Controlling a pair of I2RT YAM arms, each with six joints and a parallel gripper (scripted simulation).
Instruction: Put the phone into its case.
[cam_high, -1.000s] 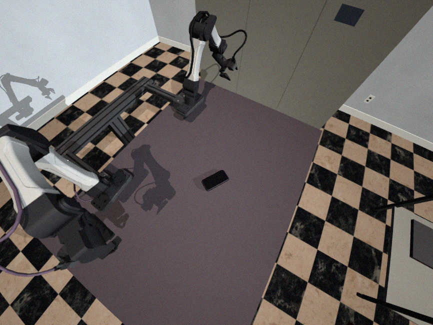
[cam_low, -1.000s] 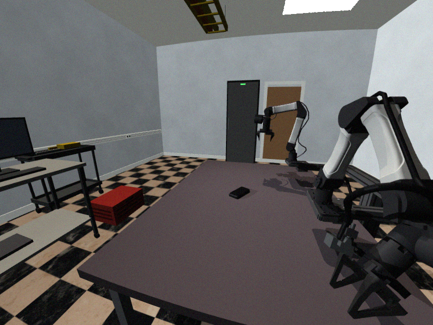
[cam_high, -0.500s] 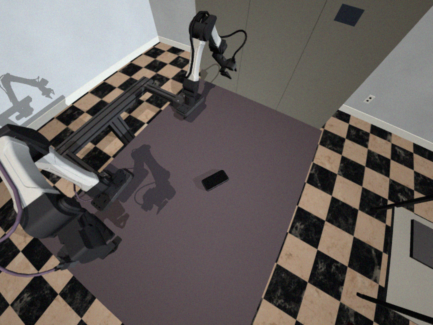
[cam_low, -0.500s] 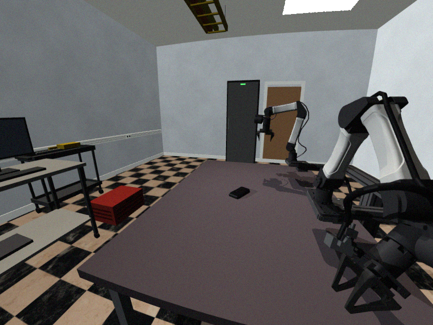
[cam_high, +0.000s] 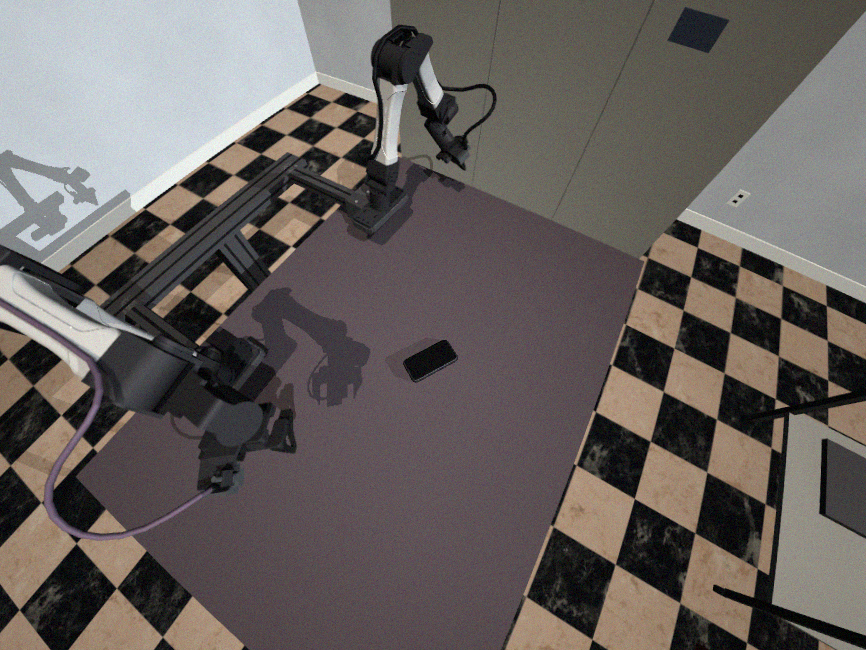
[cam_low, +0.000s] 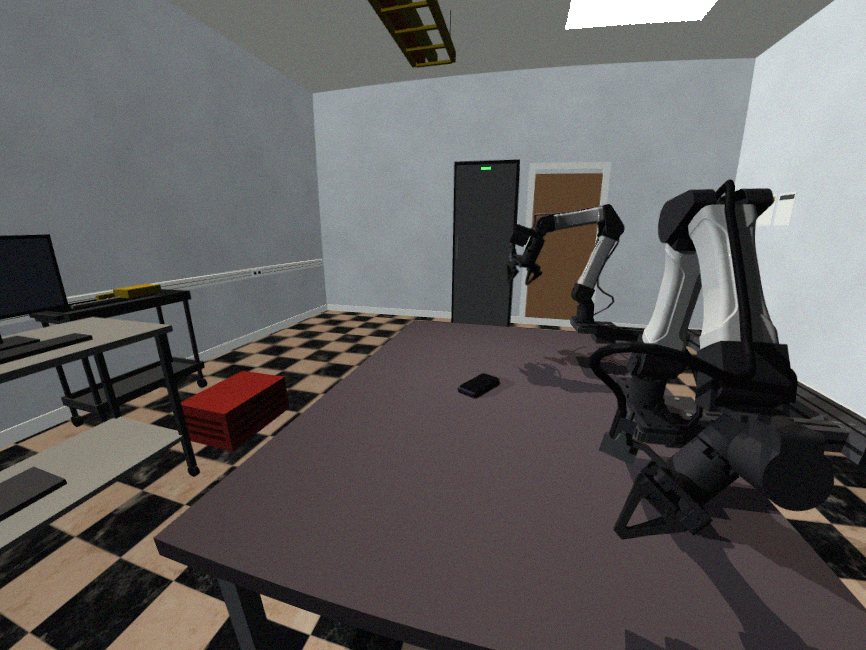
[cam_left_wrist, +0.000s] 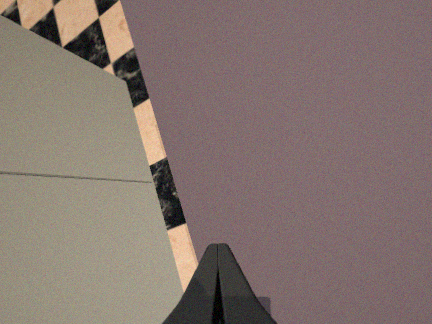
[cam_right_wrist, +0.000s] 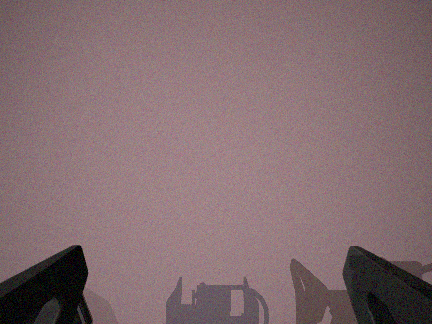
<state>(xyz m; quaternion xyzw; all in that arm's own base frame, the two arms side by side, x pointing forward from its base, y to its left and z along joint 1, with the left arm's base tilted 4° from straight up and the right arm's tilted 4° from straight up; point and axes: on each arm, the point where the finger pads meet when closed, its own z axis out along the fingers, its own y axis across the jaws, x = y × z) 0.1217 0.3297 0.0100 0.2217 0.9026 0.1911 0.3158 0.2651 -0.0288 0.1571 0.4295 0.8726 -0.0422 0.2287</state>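
One black, phone-shaped block with a thin paler rim lies flat on the table, near its middle. I cannot tell whether it is the phone, the case or both together; no second such block shows. My left gripper is shut with nothing between its fingertips, raised over the far end of the table in the top view. My right gripper is open and empty, raised well above the near left part in the top view, away from the block. The block is outside both wrist views.
A dark metal frame joins the two arm bases along one table edge. The left wrist view shows the table edge with checkered floor beyond it. A red box and a desk with a monitor stand off the table in the exterior view.
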